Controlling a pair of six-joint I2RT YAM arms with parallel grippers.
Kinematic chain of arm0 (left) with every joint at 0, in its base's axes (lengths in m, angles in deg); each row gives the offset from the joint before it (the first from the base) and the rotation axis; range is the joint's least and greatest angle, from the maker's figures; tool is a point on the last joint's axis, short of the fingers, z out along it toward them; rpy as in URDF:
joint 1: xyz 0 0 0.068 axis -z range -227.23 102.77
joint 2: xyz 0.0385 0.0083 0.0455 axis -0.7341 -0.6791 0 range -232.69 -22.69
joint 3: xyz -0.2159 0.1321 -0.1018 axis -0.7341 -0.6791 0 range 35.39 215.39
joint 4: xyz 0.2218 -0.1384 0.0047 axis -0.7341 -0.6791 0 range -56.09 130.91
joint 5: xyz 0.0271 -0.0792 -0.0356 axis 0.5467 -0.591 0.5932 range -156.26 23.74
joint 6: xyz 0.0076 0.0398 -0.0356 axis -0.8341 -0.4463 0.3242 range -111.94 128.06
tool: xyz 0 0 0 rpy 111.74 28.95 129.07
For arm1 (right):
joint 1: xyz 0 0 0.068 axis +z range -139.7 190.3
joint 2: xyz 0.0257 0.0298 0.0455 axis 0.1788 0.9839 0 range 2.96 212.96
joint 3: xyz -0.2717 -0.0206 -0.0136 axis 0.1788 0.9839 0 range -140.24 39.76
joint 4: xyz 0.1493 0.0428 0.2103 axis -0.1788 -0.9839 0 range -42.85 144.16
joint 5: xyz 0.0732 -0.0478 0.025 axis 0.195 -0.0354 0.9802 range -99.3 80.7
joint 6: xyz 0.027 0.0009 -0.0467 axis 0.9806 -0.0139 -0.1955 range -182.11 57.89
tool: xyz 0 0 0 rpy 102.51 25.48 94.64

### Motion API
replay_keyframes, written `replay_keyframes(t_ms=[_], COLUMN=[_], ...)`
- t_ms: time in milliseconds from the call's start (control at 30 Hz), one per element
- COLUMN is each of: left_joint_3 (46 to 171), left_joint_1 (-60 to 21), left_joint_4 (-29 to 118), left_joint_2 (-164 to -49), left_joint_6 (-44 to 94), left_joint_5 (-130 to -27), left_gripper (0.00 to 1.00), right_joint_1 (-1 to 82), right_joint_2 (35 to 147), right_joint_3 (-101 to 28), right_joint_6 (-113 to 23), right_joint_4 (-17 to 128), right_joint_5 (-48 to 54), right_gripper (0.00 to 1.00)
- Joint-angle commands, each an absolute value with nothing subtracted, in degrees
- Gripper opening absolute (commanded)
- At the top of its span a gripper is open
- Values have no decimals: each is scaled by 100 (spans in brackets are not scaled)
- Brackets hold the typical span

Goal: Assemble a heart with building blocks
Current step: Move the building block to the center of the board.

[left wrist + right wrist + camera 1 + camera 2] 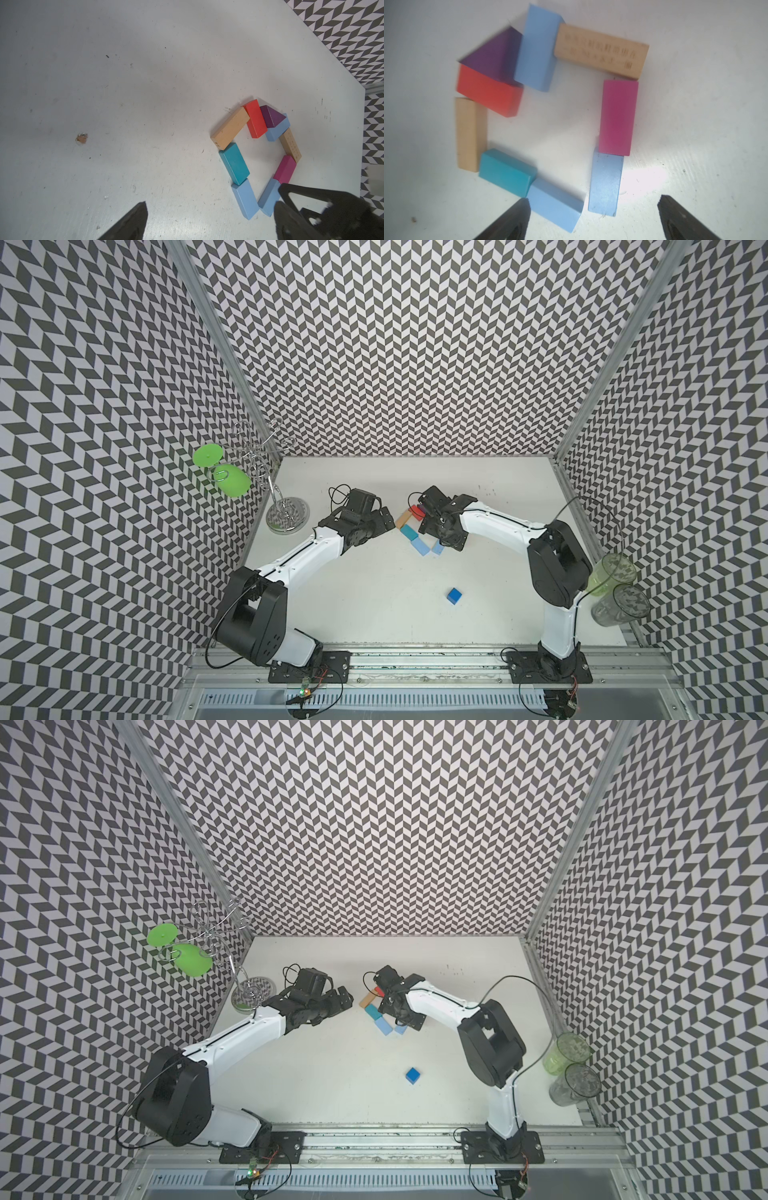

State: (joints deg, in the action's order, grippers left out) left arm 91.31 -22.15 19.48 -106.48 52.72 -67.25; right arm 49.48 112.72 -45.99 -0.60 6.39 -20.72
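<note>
The heart (pixel 617 118) lies flat on the white table as a hollow ring of building blocks: purple triangle (pixel 494 56), red (pixel 488 93), tan (pixel 469 135), teal (pixel 506 172), magenta and light blue pieces (pixel 605 182). My right gripper (pixel 593 204) hovers open above the two light blue blocks at the ring's narrow end, holding nothing. In both top views it covers the ring's right half (pixel 440 526). A dark blue cube (pixel 454 596) sits alone nearer the front. My left gripper (pixel 209 207) is open and empty just left of the ring (pixel 384 516).
A wire rack (pixel 287 514) carrying a green goblet (pixel 228 479) stands at the table's back left corner. Two clear plastic cups (pixel 611 578) stand at the right edge beside the right arm. Patterned walls close three sides.
</note>
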Motion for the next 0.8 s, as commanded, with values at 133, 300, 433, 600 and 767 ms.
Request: replay_keyframes(t_ms=[133, 300, 433, 600, 767], left_joint_3=[9028, 8957, 8920, 8882, 8843], left_joint_1=[-2240, -2237, -2238, -2242, -2234], left_joint_4=[2061, 2061, 2069, 2088, 2049], left_joint_2=[-10431, -10320, -10311, -10302, -10314], left_joint_6=[5356, 5376, 5393, 5393, 5384], left_joint_5=[-6740, -6680, -6687, -6687, -6696], left_gripper=[97, 97, 97, 97, 97], right_joint_1=[4958, 5114, 5274, 5695, 6043], right_joint_2=[10292, 9147, 8520, 8150, 8212], right_joint_3=[-4608, -3234, -2083, -1105, -784], right_joint_6=[-439, -1522, -2401, -2655, -2617], right_joint_4=[536, 1349, 1701, 1767, 1795], right_joint_5=[-2576, -2438, -1834, -1318, -1245], right_gripper=[97, 88, 89, 86, 72])
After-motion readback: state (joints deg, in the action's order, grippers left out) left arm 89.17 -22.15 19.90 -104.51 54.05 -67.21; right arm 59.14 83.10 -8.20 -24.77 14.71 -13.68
